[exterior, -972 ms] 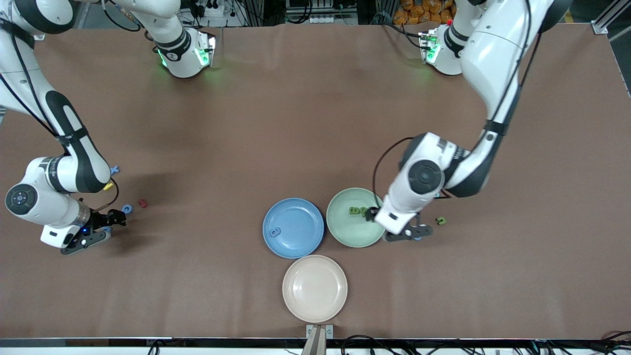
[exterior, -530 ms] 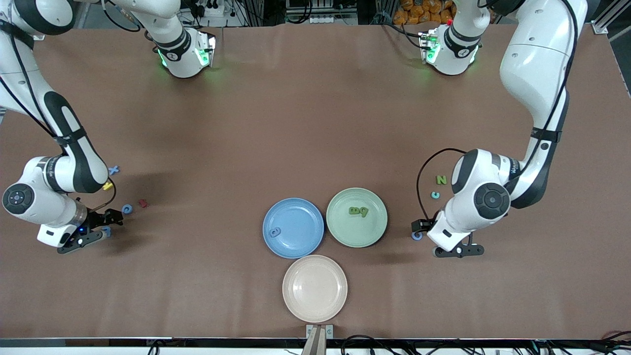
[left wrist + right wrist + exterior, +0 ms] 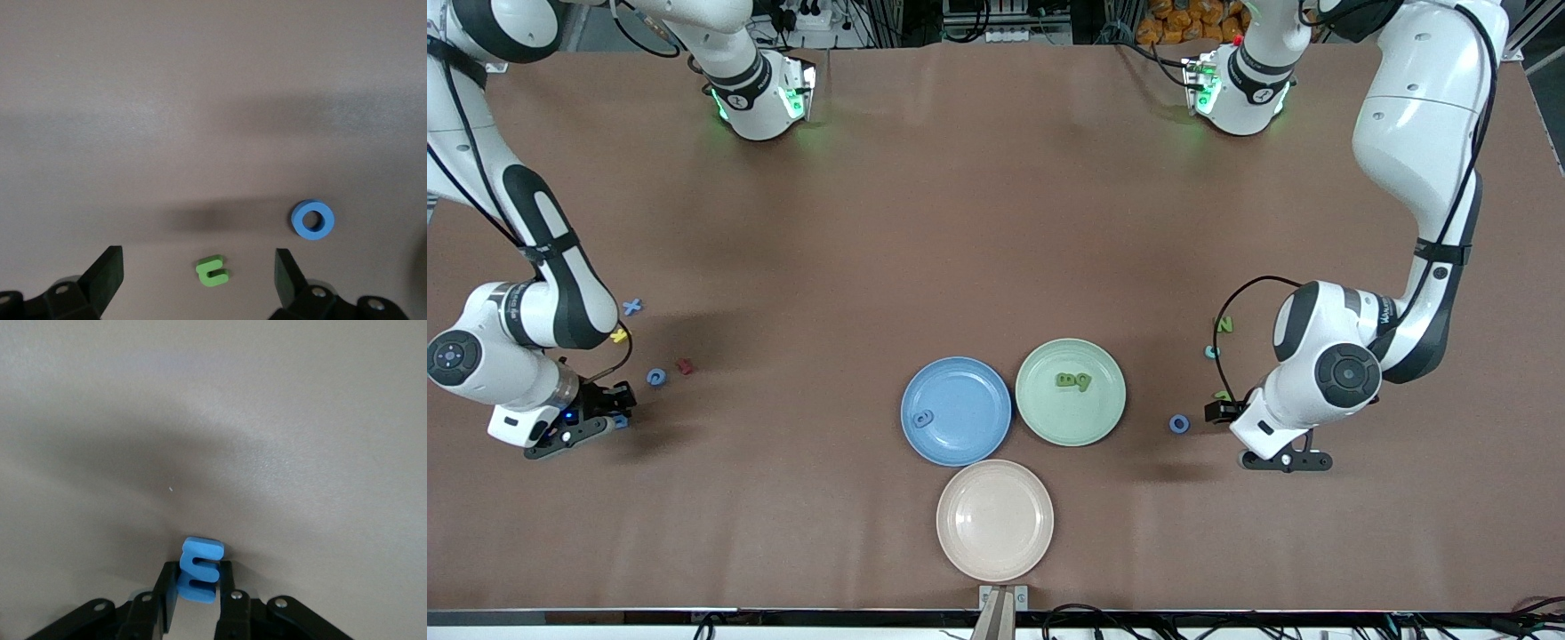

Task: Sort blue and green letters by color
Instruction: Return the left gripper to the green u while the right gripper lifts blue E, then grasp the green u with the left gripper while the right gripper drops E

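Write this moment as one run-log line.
left gripper: open over green letter | right gripper: shut on blue letter | blue ring letter: on table

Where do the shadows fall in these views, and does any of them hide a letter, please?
Front view: soft shadows spread beside both arms on the table. Left wrist view: a dark smear lies near the green letter between the open left hand, not covering it. Right wrist view: broad shade surrounds the blue letter in the right hand; it stays legible.

Robot lab: brown-covered table [image 3: 996, 222], aluminium frame [image 3: 1519, 31] and cables [image 3: 996, 36] along edge
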Motion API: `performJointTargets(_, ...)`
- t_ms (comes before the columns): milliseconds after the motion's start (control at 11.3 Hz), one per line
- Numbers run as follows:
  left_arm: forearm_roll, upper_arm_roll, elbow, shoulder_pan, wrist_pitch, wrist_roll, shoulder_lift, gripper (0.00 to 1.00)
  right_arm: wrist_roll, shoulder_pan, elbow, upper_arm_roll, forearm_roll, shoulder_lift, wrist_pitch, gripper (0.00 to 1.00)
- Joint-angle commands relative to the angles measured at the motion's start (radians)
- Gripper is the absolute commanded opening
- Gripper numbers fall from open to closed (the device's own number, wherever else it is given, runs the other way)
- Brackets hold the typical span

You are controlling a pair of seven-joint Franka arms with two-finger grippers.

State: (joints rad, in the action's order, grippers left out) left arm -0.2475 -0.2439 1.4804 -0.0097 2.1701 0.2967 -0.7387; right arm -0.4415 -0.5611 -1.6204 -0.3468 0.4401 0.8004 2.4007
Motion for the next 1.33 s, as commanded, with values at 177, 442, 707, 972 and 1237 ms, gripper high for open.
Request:
performJointTargets(177,-0.018,-0.009,0.004,0.013,0.062,0.002,-0.044,0.95,0.033,0.030,0.005,-0.017,-0.102,0.013,-0.009,0.00)
performJointTargets(442,0.059,-0.008,0.003,0.010,0.062,0.074,-0.057,0.82,0.153,0.095,0.036,-0.078,-0.286,-0.013,-0.208,0.00)
performJointTargets(707,0.060,-0.008,0.038,0.014,0.059,0.247,-0.048,0.80,0.404,0.102,0.126,-0.203,-0.297,-0.012,-0.440,0.00)
performJointTargets(972,0.059,-0.008,0.104,0.028,0.059,0.349,-0.027,0.80,0.721,0.135,0.126,-0.329,-0.301,-0.007,-0.459,0.00)
performJointTargets(1237,0.063,-0.012,0.152,0.051,0.059,0.352,-0.004,0.79,0.810,0.185,0.129,-0.403,-0.430,-0.004,-0.446,0.00)
